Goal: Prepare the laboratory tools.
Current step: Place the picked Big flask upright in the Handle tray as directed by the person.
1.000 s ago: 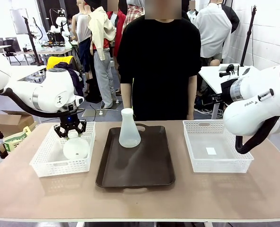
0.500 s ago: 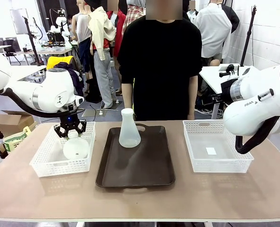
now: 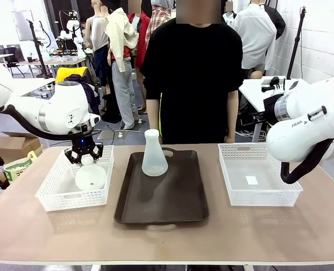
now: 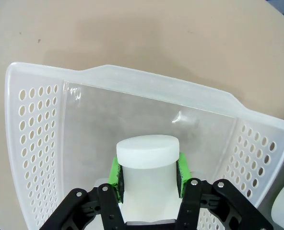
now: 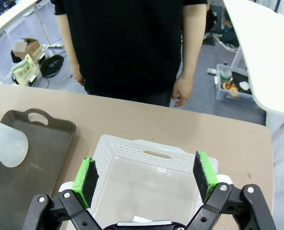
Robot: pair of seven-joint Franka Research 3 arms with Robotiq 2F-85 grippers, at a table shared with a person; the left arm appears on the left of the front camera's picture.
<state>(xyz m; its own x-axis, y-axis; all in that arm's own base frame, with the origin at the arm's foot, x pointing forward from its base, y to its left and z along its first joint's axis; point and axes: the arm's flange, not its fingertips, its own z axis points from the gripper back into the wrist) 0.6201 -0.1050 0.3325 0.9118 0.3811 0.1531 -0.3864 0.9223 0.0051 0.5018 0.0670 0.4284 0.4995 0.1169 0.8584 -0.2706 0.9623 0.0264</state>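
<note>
One frosted-white conical flask (image 3: 153,153) stands upright at the far end of the dark brown tray (image 3: 161,197); its base edge shows as flask (image 5: 6,143) in the right wrist view. A second flask (image 3: 90,176) lies in the left white basket (image 3: 60,192), base toward the camera. My left gripper (image 3: 86,160) is shut on that flask's neck (image 4: 147,165), green pads (image 4: 114,171) pressed on both sides. My right gripper (image 5: 146,173) is open, hovering above the right white basket (image 5: 147,184), nothing between its fingers.
A person in a black shirt (image 3: 190,73) stands at the far edge of the table, arms down. The right basket (image 3: 258,174) holds a small white label. Bare tabletop (image 3: 167,243) stretches along the near edge.
</note>
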